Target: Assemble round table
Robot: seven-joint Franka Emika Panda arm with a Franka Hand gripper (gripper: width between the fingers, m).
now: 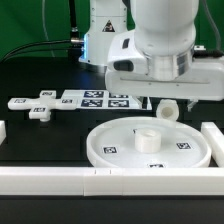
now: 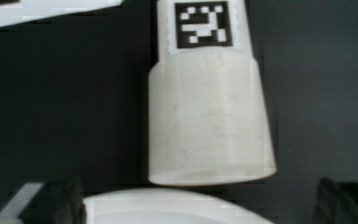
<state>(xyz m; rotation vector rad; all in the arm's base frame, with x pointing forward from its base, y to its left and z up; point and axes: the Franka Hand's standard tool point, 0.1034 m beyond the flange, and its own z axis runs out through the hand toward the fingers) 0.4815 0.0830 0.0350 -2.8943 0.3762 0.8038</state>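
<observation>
The gripper [image 2: 190, 204] stands wide open, empty, above the white post [image 2: 211, 120] (its tag [image 2: 202, 25] faces the wrist camera). In the exterior view the post sits at one o'clock from the hub [image 1: 148, 138] of the disc [image 1: 118, 152].

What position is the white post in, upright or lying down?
Lying down: the white post shows its whole long side in the wrist view, and it is not standing in the disc's hub.
</observation>
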